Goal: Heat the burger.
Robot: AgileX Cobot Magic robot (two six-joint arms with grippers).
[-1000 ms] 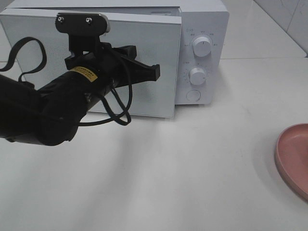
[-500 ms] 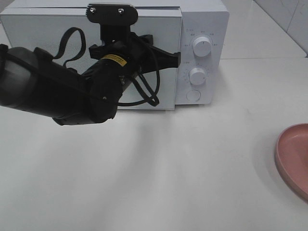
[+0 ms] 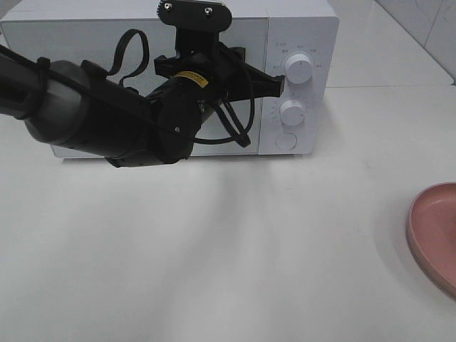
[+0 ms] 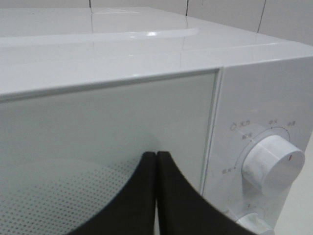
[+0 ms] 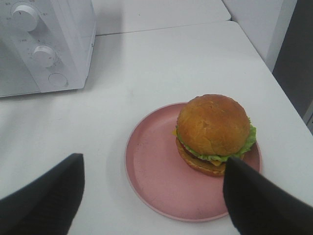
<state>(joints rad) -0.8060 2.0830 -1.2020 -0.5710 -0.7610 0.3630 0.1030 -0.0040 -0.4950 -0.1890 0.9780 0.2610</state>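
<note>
We see the right gripper point(image 5: 151, 196) spread wide above the pink plate point(image 5: 151, 171), and the burger point(image 5: 213, 133) sits on that plate. Beyond the plate, the left gripper point(image 4: 156, 161), fingers pressed together, rests against the microwave point(image 3: 299, 28) door.

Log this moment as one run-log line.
left gripper: shut, against microwave door | door: closed | right gripper: open above plate | burger: on plate, outside microwave
</note>
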